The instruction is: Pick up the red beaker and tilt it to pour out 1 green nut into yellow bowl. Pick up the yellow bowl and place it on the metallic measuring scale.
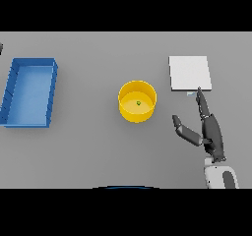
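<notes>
A: Grey table (88, 151), plain all round. At its centre stands one yellow bowl (138, 101) with a single green nut (138, 103) lying inside.

B: So the pour looks done. What is left?

A: The lift onto the scale. One metallic measuring scale (190, 73) lies at about two o'clock from the bowl, apart from it. One right hand (206, 129) shows at four o'clock from the bowl, fingers straight and spread from the thumb, holding nothing, its fingertip reaching to the scale's near edge.

B: How should it go in?

A: I would bring that hand left toward the bowl's wall, close round the rim side, and lift level (a tilt could roll the nut out).

B: Anything else?

A: One blue tray (28, 92) at nine o'clock, well apart. No red beaker shows, nor the left hand.
</notes>
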